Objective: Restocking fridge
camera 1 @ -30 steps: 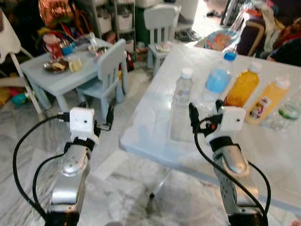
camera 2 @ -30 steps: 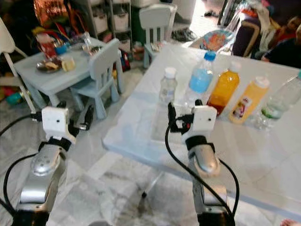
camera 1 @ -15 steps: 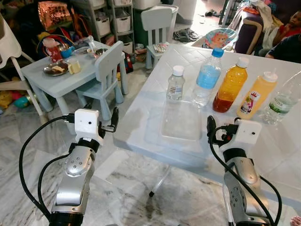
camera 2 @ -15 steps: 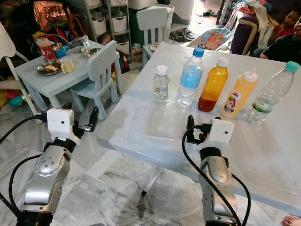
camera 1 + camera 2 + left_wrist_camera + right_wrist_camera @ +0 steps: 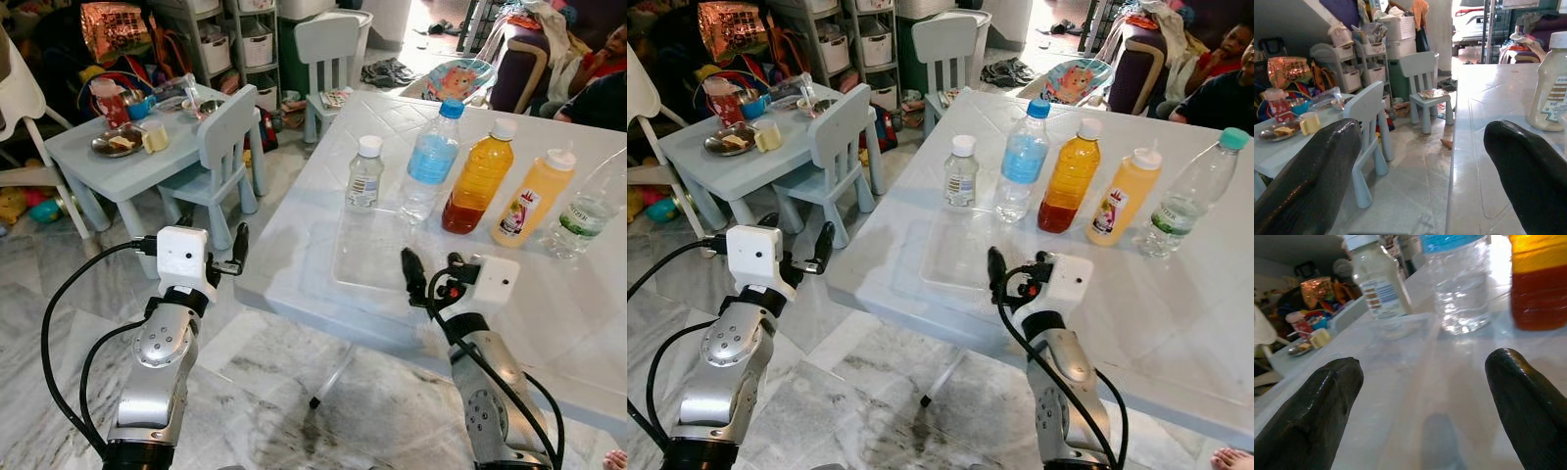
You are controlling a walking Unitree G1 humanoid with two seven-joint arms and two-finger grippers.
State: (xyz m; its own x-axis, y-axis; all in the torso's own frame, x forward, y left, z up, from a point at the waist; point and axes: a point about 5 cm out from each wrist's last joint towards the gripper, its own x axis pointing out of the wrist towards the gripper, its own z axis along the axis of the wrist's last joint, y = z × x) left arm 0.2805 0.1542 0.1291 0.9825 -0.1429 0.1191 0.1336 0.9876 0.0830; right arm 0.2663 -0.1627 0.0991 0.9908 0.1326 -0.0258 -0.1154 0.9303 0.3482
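Note:
On the white table (image 5: pixel 323 127) stands a row of bottles: a small clear one with a white cap (image 5: pixel 364 174), a blue-labelled water bottle (image 5: pixel 431 162), a dark orange juice bottle (image 5: pixel 478 178), a yellow juice bottle (image 5: pixel 534 198) and a clear green-labelled bottle (image 5: pixel 588 211). A clear shallow tray (image 5: pixel 377 250) lies in front of them. My right gripper (image 5: pixel 431 276) is open, low over the tray's near right corner, pointing at the small bottle (image 5: pixel 1376 281) and the water bottle (image 5: pixel 1459 284). My left gripper (image 5: pixel 211 235) is open and empty beside the table's left edge.
A low blue children's table (image 5: pixel 88 162) with dishes and cups, and two small chairs (image 5: pixel 230 137), stand to the left on the marble floor. Storage shelves (image 5: pixel 240 39) line the back. A person (image 5: pixel 1225 88) sits beyond the table's far right corner.
My right gripper has moved down, low over the tray's near corner. The camera pulled back a second ago, then steadied. The left arm has hardly moved.

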